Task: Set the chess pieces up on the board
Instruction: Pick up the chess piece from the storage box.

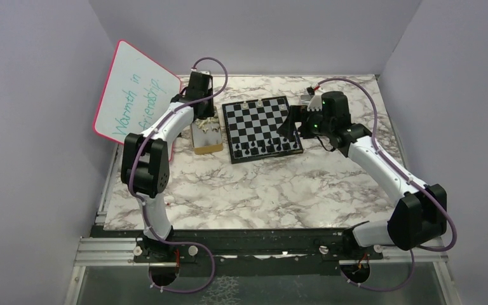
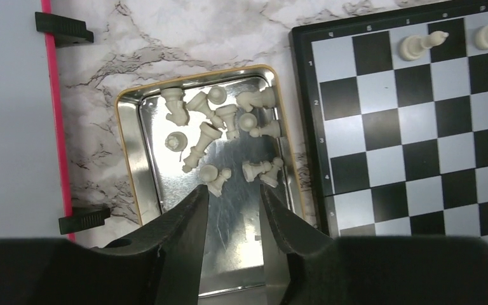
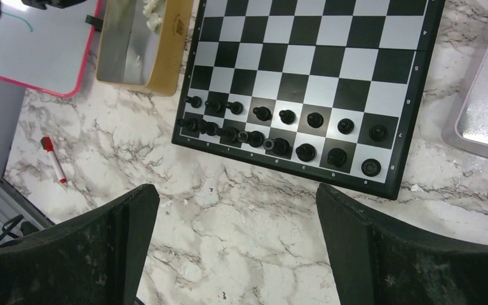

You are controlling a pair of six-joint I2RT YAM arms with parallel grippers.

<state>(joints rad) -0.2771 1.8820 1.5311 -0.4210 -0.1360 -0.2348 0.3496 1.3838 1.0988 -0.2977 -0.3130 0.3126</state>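
Left fingers (image 2: 232, 190) hang right over the shiny tin (image 2: 141, 152) beside the board (image 2: 413, 121), standing partway apart with bare metal showing between them and nothing caught. Here's the danger: the pale pieces (image 2: 225, 117) lie tumbled on their sides in one heap, many touching, and the nearest pair (image 2: 215, 178) sits right at the left fingertip. A pinch from here could well grab two at once, or clip one off centre and flick it across the tin. Anything taken lying down would probably reach its square tilted and topple. Only three pale pieces (image 2: 419, 44) are on the board so far, at its far side. Over on the other side, the right fingers (image 3: 235, 190) are spread as wide as they go, empty, above the desk (image 3: 260, 241) just off the board's near rim. The black pieces (image 3: 286, 116) fill the two near rows, stretched from one side to the other, so a low swing there might bowl them over. Writing now: the whiteboard (image 1: 133, 95) reads "Warmth in Friendship" in green, the board's edge carries the numbers one to five, and a dark mark on the tin's outer wall is too small to read.
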